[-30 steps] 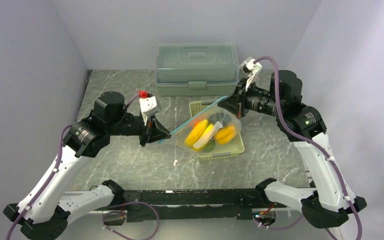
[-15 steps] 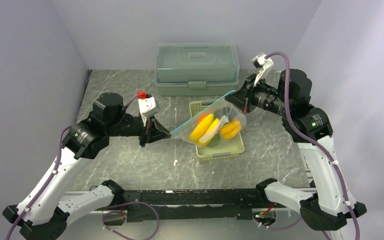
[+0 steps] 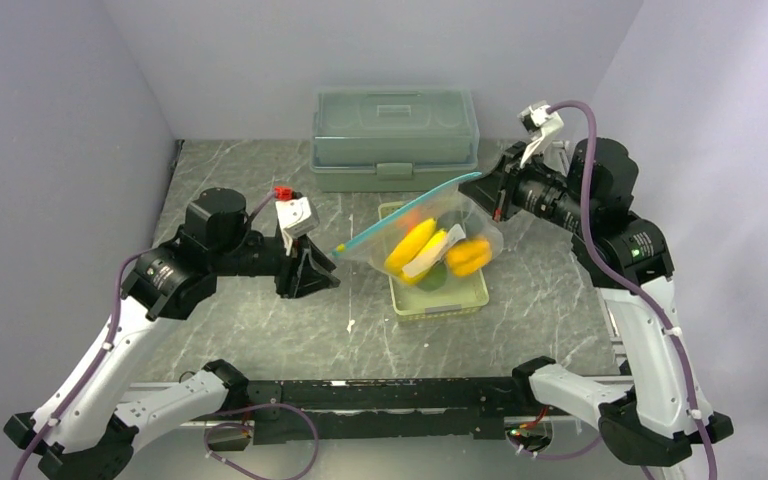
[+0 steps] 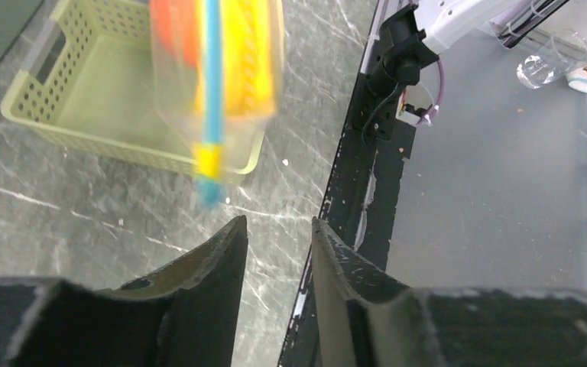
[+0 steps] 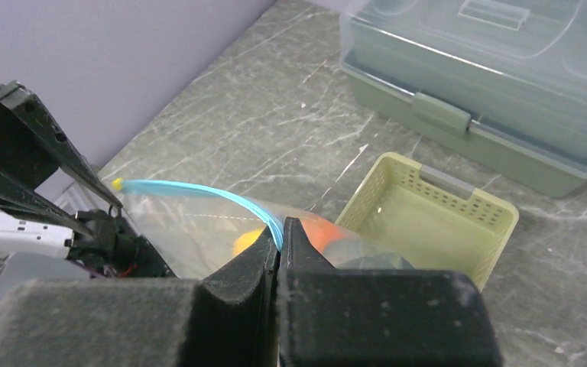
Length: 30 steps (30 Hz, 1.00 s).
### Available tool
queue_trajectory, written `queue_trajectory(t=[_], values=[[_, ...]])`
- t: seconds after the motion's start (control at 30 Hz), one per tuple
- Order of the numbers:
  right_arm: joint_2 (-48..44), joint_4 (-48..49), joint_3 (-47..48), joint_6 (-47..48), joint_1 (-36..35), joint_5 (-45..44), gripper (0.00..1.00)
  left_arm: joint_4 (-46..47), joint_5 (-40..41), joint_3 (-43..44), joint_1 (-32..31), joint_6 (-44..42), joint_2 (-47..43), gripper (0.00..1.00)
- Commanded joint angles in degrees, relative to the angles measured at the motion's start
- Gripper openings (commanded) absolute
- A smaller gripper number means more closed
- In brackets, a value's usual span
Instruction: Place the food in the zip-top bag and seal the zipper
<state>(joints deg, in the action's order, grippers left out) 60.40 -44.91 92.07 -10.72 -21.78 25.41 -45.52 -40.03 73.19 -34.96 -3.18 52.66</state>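
Hanging over the basket (image 3: 465,297), the bag (image 3: 465,225) with the food (image 3: 412,245) inside dangles from the right gripper (image 5: 279,233), jaws clamped on one end of the zipper (image 5: 199,189). The left gripper (image 4: 279,223) has its jaws apart, the zipper's free end just past their tips, untouched. Lower the bag gently and keep the right grip until it rests; whether the seal is complete I cannot tell
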Motion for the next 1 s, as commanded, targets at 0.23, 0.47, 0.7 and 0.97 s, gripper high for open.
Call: queue_trajectory(t=[0.23, 0.47, 0.7, 0.97], values=[[-1.4, 6.6, -0.8, 0.2, 0.6, 1.5, 0.0, -2.2, 3.2, 1.8, 0.0, 0.3, -0.3, 0.56], [-1.4, 6.1, -1.3, 0.9, 0.6, 2.8, 0.0, -2.3, 7.4, 4.0, 0.0, 0.0, -0.2, 0.65], [-1.4, 6.5, -1.6, 1.0, 0.6, 4.7, 0.0, -2.3, 9.8, 6.4, 0.0, -0.2, 0.7, 0.74], [0.7, 7.3, -3.5, 0.6, 0.2, 10.9, 0.0, -1.8, 11.3, 8.7, 0.0, -1.2, 1.5, 0.77]])
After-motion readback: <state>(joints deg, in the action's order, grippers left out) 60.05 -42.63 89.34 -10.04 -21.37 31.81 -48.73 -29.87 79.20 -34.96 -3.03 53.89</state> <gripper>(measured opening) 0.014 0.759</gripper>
